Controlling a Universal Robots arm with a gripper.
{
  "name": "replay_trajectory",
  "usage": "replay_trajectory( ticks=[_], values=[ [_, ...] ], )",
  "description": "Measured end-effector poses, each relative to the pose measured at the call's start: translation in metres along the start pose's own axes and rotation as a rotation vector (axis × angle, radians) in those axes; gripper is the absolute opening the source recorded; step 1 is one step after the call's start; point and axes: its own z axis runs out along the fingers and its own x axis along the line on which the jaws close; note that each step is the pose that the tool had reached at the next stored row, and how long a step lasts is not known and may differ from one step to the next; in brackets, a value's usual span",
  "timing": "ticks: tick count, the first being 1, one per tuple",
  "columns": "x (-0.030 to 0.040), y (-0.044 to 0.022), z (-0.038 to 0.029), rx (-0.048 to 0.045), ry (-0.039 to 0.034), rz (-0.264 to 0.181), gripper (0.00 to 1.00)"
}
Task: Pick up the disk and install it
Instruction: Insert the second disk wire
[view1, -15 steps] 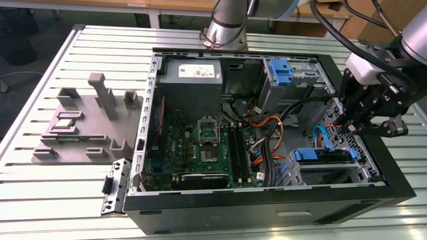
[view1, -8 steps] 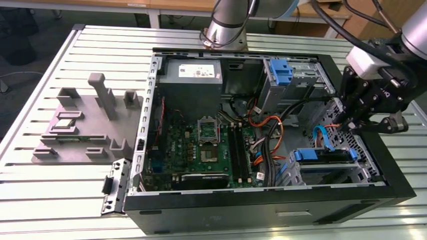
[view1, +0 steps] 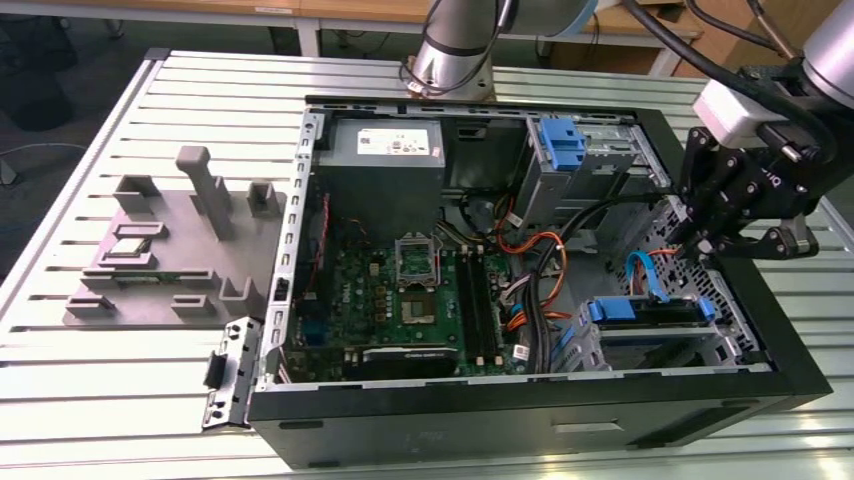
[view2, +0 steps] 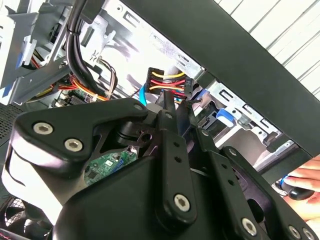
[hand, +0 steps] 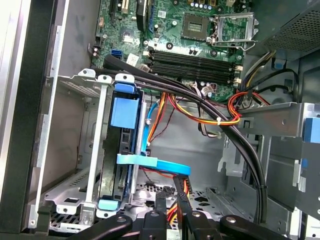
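Note:
The disk (view1: 647, 310) sits in the lower drive cage at the exterior view's right side of the open computer case, its blue carrier facing up. In the first wrist view the disk (hand: 124, 112) shows edge-on as a blue strip between the cage's metal rails. My gripper (view1: 707, 250) hangs just above and behind that cage, apart from the disk. Both wrist views show the gripper (hand: 170, 192) (view2: 176, 107) with its fingers drawn close together and nothing held between them. A black power connector (view2: 167, 82) with red and yellow wires lies just past the tips.
A blue flat cable (hand: 155, 162) curves across beside the disk, among bundled black, orange and yellow wires. An upright blue bracket (view1: 567, 140) stands on the upper cage. The motherboard (view1: 407, 300) covers part of the case floor. A grey fixture (view1: 174, 250) lies outside. A hand (view2: 305, 182) shows beyond the case wall.

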Motion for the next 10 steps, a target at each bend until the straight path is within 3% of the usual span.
replay_trajectory(
  ticks=[7,10],
  values=[
    [0.0009,-0.0070,0.0000,-0.0128,-0.0016,0.001,0.24],
    [0.0026,-0.0125,0.0007,-0.0284,-0.0031,0.002,0.24]
  ],
)
